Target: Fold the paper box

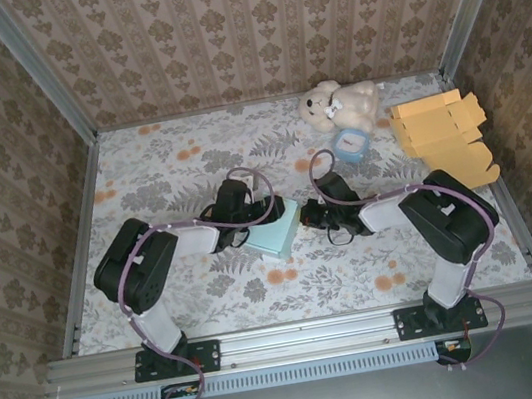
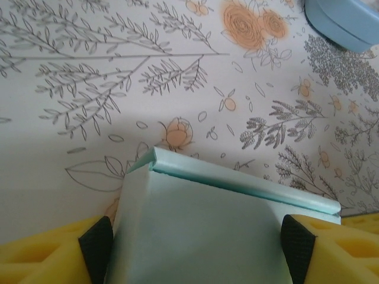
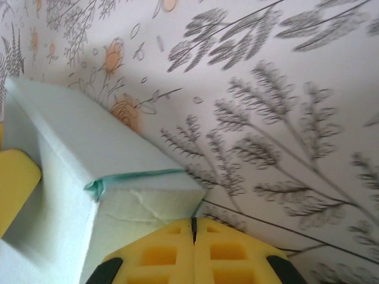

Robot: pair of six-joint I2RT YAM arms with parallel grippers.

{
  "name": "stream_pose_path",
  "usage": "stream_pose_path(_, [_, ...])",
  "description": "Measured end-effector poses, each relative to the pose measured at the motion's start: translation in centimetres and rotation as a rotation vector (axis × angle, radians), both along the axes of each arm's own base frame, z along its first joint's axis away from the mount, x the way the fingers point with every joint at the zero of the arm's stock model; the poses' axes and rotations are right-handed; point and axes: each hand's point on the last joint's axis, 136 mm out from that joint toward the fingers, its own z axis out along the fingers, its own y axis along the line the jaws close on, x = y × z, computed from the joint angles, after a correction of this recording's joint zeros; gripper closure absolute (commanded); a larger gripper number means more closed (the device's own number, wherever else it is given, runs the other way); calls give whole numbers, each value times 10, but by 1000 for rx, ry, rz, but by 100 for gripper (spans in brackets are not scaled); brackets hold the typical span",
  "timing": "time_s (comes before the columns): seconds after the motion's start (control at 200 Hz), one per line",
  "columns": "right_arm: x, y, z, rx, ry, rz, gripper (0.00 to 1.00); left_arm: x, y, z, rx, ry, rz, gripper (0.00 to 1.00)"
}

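Yellow-fingered and nearest the arms, the left hand (image 2: 195,251) straddles the paper box (image 1: 277,232), black pads (image 2: 98,251) at its two side walls. Whether they truly clamp it I cannot tell. Opposite, the right hand (image 3: 193,228) is clenched, its tips pushed against the box's end corner. The box sits in the middle of the bench (image 1: 171,174) between them, walls up and top panel down, so the folding looks nearly finished. One green-edged flap seam (image 3: 136,176) probably wants pressing home. Farther back lie a small blue tub (image 1: 348,144), a plush toy (image 1: 337,105) and flat orange card blanks (image 1: 437,127).
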Motion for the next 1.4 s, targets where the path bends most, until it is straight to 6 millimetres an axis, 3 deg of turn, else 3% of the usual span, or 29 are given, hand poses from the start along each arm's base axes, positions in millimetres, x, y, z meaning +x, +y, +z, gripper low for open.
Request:
stream_pose_path(0.255, [9,-25,0,-2,-2,-53,100,-2,-1,-1,-7,10,-1,23])
stream_pose_path(0.99, [22,-12,-1,82,27,-35,100,-7,-17,0,-31,23,8,27])
stream_pose_path(1.155, [20,-19,1,33,-10,-64,100,-6,-16,0,-41,37,33,28])
stream_pose_path(1.4, [-1,-36,0,-50,2,-51,100,-3,-12,-2,-86,53,59,28])
